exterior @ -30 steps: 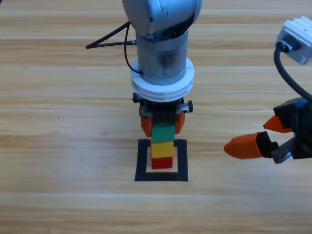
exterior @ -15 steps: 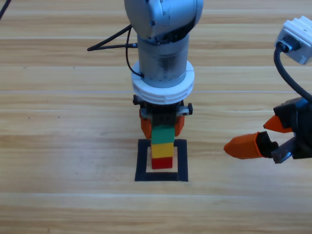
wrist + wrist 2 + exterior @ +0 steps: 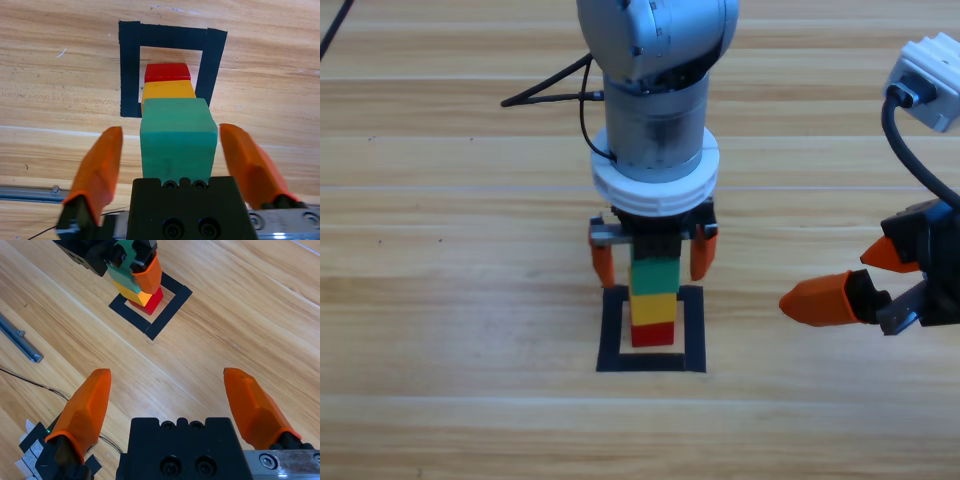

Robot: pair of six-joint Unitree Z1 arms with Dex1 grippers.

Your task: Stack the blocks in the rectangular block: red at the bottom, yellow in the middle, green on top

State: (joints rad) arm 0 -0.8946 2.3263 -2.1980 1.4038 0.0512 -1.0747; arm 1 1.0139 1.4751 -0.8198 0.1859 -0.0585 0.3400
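A stack stands inside the black tape square (image 3: 612, 330) (image 3: 129, 65) (image 3: 167, 312): red cube (image 3: 652, 334) (image 3: 166, 72) (image 3: 153, 301) at the bottom, yellow cube (image 3: 653, 307) (image 3: 168, 90) (image 3: 130, 292) in the middle, green cube (image 3: 654, 272) (image 3: 178, 137) (image 3: 119, 274) on top. My left gripper (image 3: 653, 252) (image 3: 178, 150) hangs over the stack, open, one jaw on each side of the green cube with a gap to each. My right gripper (image 3: 855, 275) (image 3: 172, 395) waits open at the right edge, away from the stack.
A black cable (image 3: 545, 85) runs across the wooden table behind the left arm. In the right wrist view a metal rail (image 3: 17, 342) lies to the left of the square.
My left gripper's jaws have spread apart and let go of the green cube, which stays on top of the yellow one. The right arm has not moved.
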